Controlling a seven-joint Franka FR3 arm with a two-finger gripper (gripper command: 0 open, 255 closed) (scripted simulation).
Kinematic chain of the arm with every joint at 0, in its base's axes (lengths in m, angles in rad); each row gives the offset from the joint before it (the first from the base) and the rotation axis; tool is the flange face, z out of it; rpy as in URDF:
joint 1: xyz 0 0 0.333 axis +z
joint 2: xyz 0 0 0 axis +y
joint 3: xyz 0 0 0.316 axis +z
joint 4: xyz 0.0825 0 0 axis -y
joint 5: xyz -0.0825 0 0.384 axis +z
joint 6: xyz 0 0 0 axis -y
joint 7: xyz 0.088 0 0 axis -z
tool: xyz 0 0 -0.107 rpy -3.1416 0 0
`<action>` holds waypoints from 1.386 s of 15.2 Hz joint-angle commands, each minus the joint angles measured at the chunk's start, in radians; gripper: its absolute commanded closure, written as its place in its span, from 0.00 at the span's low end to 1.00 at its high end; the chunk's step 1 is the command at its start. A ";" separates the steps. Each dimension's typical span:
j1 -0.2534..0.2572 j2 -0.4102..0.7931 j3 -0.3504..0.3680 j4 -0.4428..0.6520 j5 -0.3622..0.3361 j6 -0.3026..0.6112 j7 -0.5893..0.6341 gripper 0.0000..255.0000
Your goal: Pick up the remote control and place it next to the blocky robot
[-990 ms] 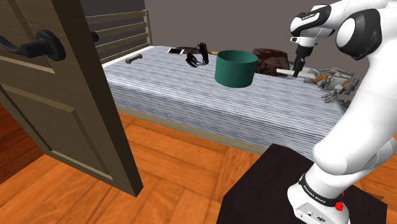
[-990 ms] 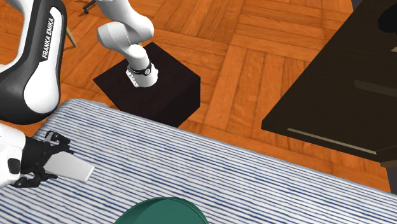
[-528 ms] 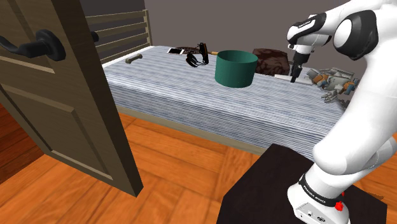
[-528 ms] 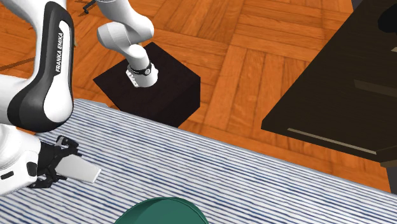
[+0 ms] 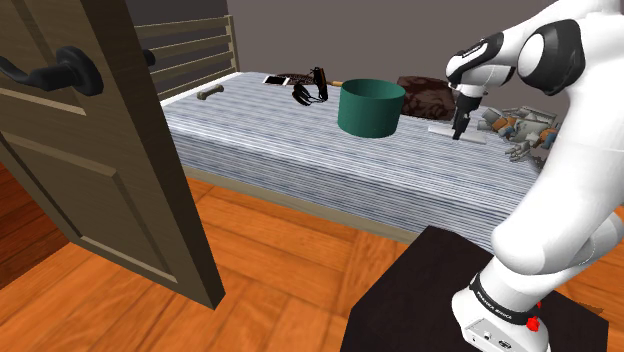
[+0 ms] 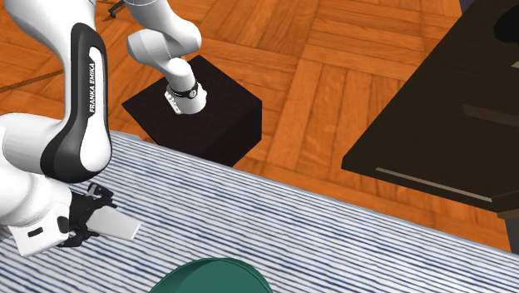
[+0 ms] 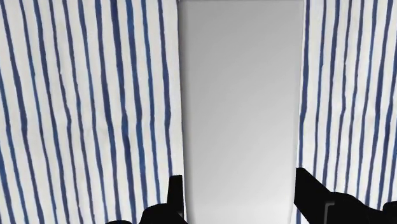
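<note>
The jaws are clenched on the long sides of the pale remote (image 7: pixel 240 95), near the middle. They hold it low over the striped bed (image 6: pixel 333 241), in from the edge facing the stand (image 6: pixel 195 112). Even held near its centre, it could tilt or slip out. Carried this low, it could drag on the bed or knock the blocky robot (image 5: pixel 523 130).

flat grey remote control (image 7: pixel 240 95), over striped bedding (image 7: pixel 70 95)
</note>
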 commanded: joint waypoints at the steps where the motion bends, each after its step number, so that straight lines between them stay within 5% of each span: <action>1: -0.001 0.009 0.002 -0.016 0.007 0.025 -0.004 1.00; 12: -0.015 0.083 0.018 -0.081 0.057 0.153 -0.037 1.00; 20: -0.016 0.086 0.019 -0.082 0.059 0.157 -0.038 1.00; 21: -0.016 0.086 0.019 -0.083 0.059 0.157 -0.038 0.00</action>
